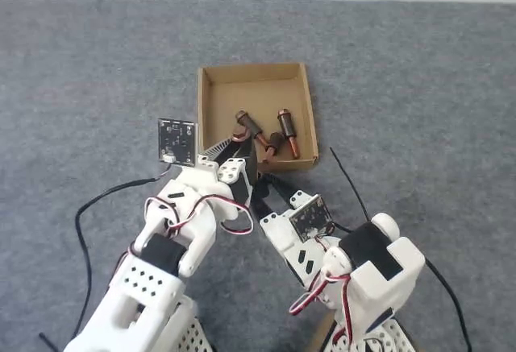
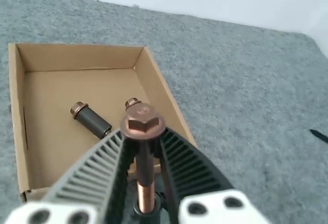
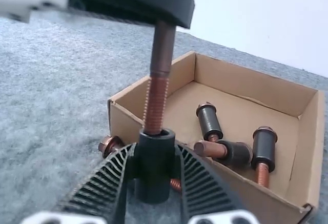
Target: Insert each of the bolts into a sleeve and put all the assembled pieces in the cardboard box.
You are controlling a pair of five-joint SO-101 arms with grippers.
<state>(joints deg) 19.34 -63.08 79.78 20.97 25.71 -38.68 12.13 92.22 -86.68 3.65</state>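
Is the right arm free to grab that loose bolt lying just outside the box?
Probably not yet: the right pincer is shut on a sleeve, and the bolt in the left pincer has its tip inside it.

I watched a table (image 1: 419,86) covered in grey, carpet-like fabric. The cardboard box (image 1: 250,73) sat open on it, near the middle. One bolt (image 3: 109,144) lay on the fabric just beside the box's near wall. A black cable (image 1: 78,243) trailed across it on one side, a second cable (image 1: 348,181) on the other
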